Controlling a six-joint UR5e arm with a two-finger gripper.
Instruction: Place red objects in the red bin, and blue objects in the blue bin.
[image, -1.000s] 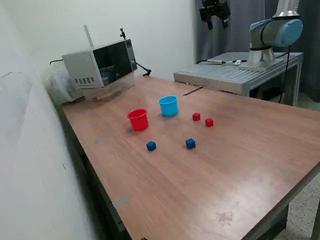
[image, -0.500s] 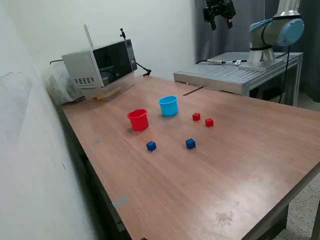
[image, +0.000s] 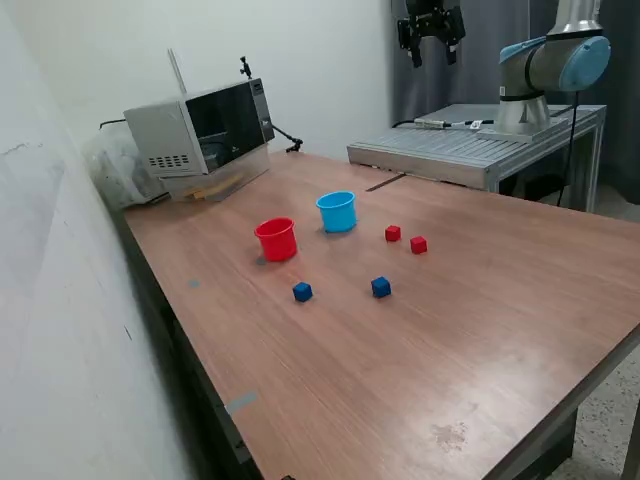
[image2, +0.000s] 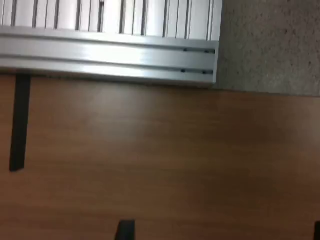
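Note:
The red cup (image: 276, 239) and the light blue cup (image: 337, 211) stand upright side by side on the wooden table (image: 480, 330). Two red cubes (image: 393, 233) (image: 418, 244) lie to the exterior view's right of the blue cup. Two dark blue cubes (image: 302, 291) (image: 381, 287) lie nearer the front. My gripper (image: 431, 57) hangs high above the table's far edge, far from all of them, open and empty. The wrist view shows bare table and the platform's edge, with two dark fingertips (image2: 125, 230) at the picture's edge; no cube or cup is in it.
A grey microwave-like box (image: 200, 135) stands at the table's back left. A ribbed aluminium platform (image: 470, 150), also in the wrist view (image2: 110, 45), holds the arm's base at the back right. A black strip (image2: 19, 122) lies on the table near it.
The gripper has shifted and turned slightly, staying high at the back. The cups and cubes have not moved.

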